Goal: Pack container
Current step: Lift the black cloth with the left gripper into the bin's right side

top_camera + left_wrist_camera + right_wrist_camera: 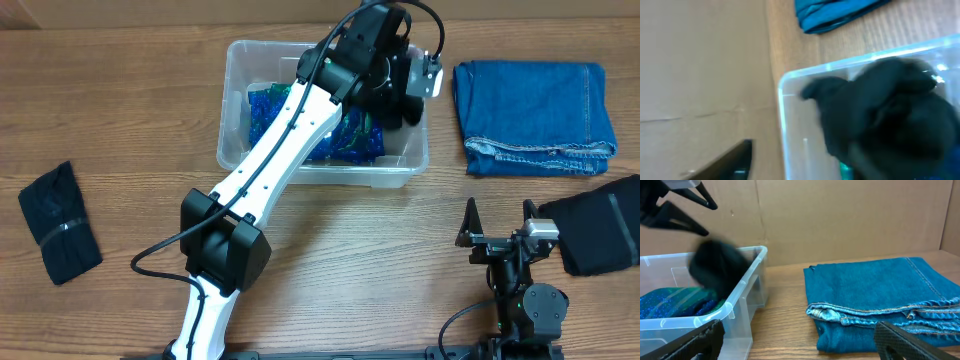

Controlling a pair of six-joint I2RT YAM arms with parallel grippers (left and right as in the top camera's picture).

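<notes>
The container (236, 52) is a clear plastic tub at the back middle, with blue-green cloth (350, 140) inside. It also shows in the right wrist view (747, 282) and the left wrist view (782, 100). My left gripper (418, 82) hovers over the tub's far right corner; in the right wrist view (709, 220) its fingers are spread open. A blurred black cloth (715, 267) is just below them, over the tub's inside (885, 115). My right gripper (498, 225) is open and empty near the front edge (800, 347).
Folded blue jeans (535, 115) lie right of the tub (880, 300). A black cloth (600, 232) lies at the right edge, beside my right gripper. Another black cloth (60, 222) lies at the far left. A cardboard wall stands behind the table.
</notes>
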